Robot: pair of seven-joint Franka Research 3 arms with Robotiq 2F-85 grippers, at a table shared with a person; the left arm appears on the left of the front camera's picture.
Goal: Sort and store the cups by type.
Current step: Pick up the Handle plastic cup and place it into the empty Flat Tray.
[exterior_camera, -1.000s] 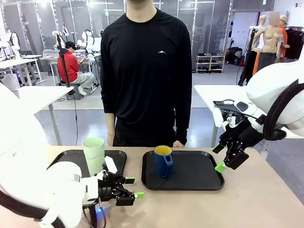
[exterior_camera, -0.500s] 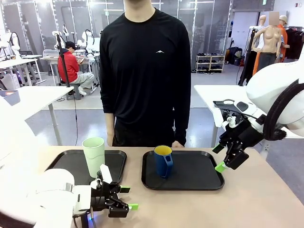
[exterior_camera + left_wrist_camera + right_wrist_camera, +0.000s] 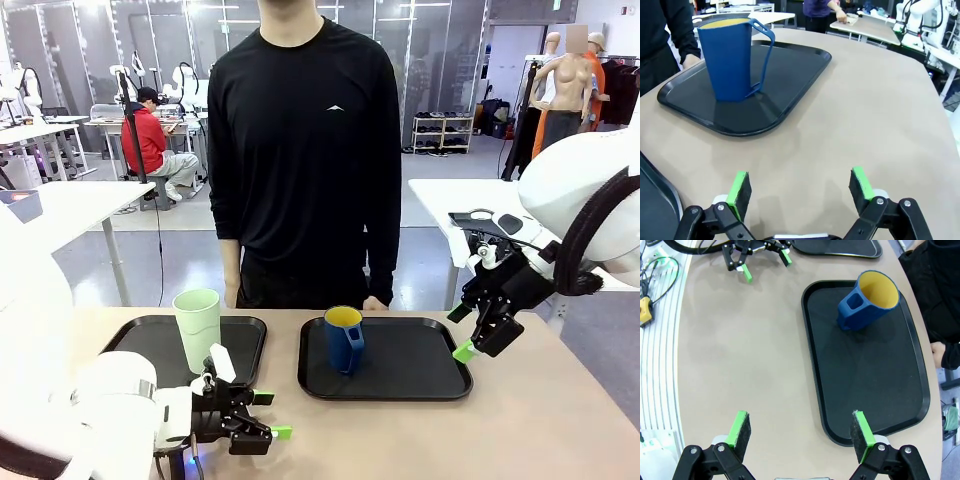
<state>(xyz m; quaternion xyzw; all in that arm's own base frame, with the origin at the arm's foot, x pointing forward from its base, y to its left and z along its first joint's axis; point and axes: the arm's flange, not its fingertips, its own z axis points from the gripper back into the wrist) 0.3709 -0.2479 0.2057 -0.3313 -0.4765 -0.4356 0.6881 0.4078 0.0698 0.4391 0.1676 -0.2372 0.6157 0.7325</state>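
Left claw (image 3: 266, 415) retreated; mug (image 3: 344, 338) ahead

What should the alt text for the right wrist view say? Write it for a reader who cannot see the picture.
A dark blue mug with a yellow inside stands on a black tray on a tan table, seen from above. The right gripper hangs open over the table, its green-padded fingers rising from the bottom edge. The left gripper, also open, sits at the top.
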